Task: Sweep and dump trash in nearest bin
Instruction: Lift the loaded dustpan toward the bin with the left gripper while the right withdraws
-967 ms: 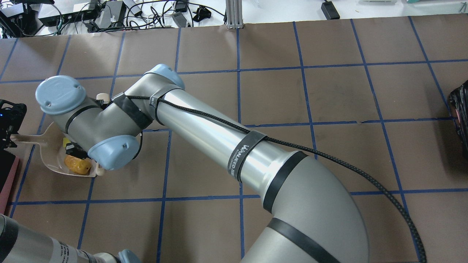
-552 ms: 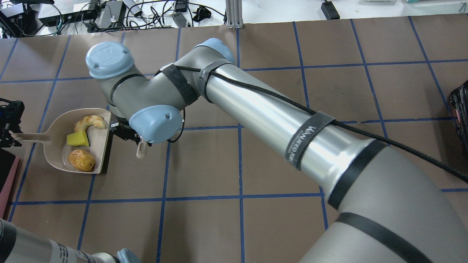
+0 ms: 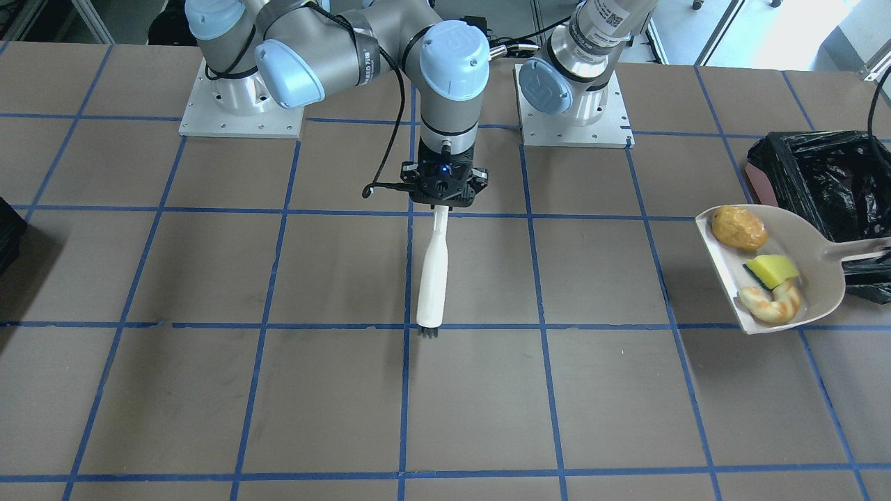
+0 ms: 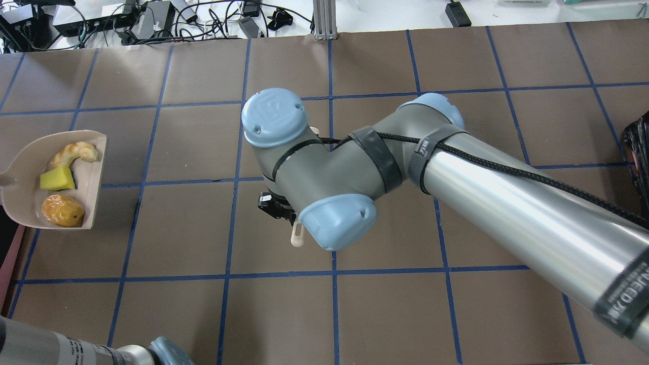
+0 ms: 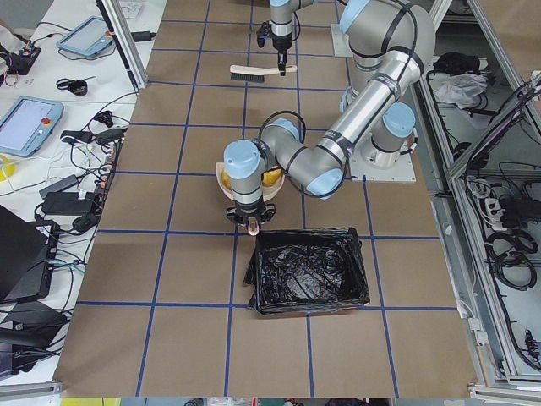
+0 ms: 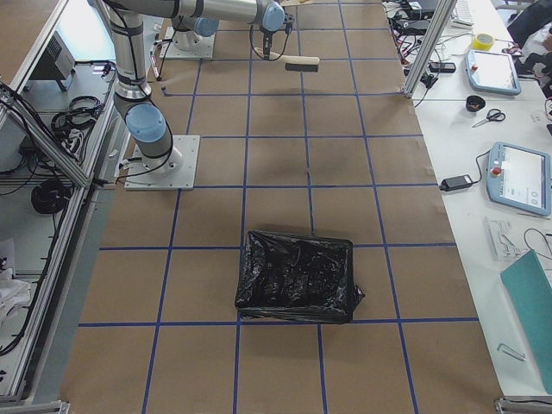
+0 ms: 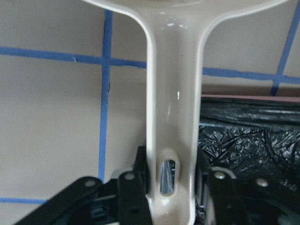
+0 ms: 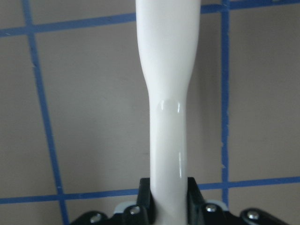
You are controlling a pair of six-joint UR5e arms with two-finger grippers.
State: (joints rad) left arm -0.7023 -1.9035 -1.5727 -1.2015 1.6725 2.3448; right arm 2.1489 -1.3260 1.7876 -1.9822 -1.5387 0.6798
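Spillage risk, as judged: dustpan (image 3: 818, 278) was just beside bin (image 3: 800, 147), its open lip facing away, so tipping before that lip cleared the rim would likely drop scraps onto table (image 3: 209, 278), the golden-brown lump (image 3: 738, 227) near the lip rolling first. Pan contents: lump, yellow green-edged wedge (image 3: 771, 268), curved pale-orange piece (image 3: 771, 305). Bin contents: black liner only, no scrap seen inside. Left hand (image 7: 168, 185) was clamped on the pan's handle; right hand (image 8: 168, 199) gripped the white brush (image 3: 433, 278) at mid-table, well apart.
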